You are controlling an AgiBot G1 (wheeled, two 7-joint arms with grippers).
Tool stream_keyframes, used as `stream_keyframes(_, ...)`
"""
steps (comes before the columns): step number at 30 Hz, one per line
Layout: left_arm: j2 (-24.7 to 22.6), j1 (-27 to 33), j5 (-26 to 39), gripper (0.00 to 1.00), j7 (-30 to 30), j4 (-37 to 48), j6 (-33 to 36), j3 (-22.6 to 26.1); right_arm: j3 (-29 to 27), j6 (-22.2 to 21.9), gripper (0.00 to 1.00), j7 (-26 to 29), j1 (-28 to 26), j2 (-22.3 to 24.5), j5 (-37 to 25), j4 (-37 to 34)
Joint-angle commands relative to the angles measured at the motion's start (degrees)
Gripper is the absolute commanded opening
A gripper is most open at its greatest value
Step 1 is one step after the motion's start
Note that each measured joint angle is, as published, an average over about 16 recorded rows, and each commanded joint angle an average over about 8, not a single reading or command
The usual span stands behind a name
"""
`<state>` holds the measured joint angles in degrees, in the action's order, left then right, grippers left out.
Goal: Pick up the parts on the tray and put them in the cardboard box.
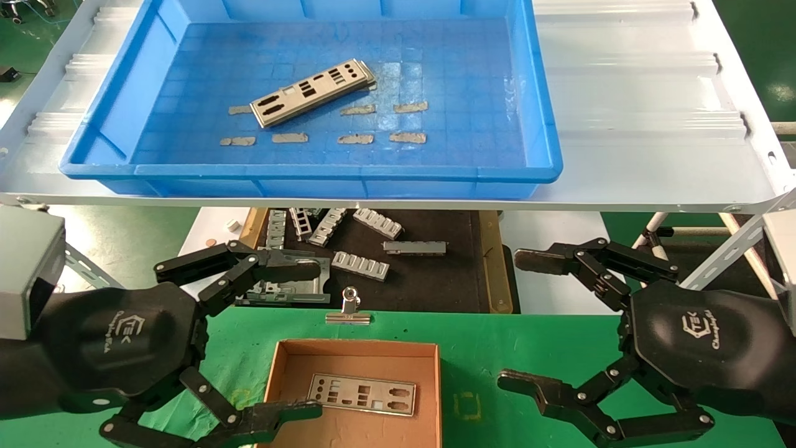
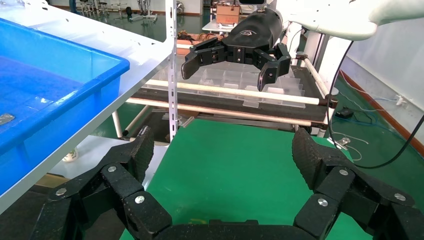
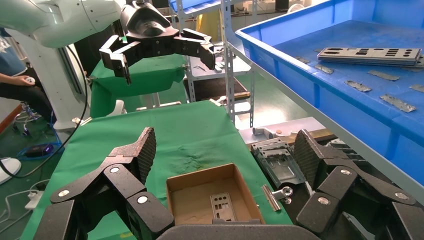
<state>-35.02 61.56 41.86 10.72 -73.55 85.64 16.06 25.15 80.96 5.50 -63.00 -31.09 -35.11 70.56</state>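
Observation:
A silver punched part (image 1: 312, 92) lies slanted on the floor of the blue tray (image 1: 106, 137) on the upper shelf; the right wrist view shows the same part (image 3: 371, 55) in the tray (image 3: 350, 107). Another part (image 1: 362, 394) lies flat inside the cardboard box (image 1: 429, 386) on the green table, also seen as a plate (image 3: 223, 206) in the box (image 3: 200, 180). My left gripper (image 1: 314, 339) hangs open to the left of the box, holding nothing. My right gripper (image 1: 519, 320) hangs open to the right of the box, empty too. Each wrist view shows its own gripper (image 2: 222, 150) (image 3: 225, 150) open.
Under the white ridged shelf (image 1: 647, 106) a black mat (image 1: 435, 274) carries several grey ribbed pieces (image 1: 360, 264). A silver binder clip (image 1: 349, 310) stands at the green table's far edge behind the box. A flat grey bracket (image 3: 277, 160) lies by the mat.

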Motion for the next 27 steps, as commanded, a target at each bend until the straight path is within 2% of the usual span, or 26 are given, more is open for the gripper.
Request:
stream_keyframes(1,0.0,0.0,0.0,1.0,0.0,0.0,0.0,0.0,0.0,0.0,1.0,0.0,0.0,0.0,0.0,0.0)
stream_keyframes(14,0.0,0.0,0.0,1.0,0.0,0.0,0.0,0.0,0.0,0.0,1.0,0.0,0.0,0.0,0.0,0.0)
stream_keyframes(16,0.0,0.0,0.0,1.0,0.0,0.0,0.0,0.0,0.0,0.0,0.97,0.0,0.0,0.0,0.0,0.0)
stream_keyframes(19,0.0,0.0,0.0,1.0,0.0,0.0,0.0,0.0,0.0,0.0,0.78,0.0,0.0,0.0,0.0,0.0)
stream_keyframes(24,0.0,0.0,0.0,1.0,0.0,0.0,0.0,-0.01,0.0,0.0,0.21,0.0,0.0,0.0,0.0,0.0)
stream_keyframes(27,-0.02,0.06,0.0,1.0,-0.03,0.07,-0.1,-0.05,0.0,0.0,0.03,0.0,0.0,0.0,0.0,0.0)
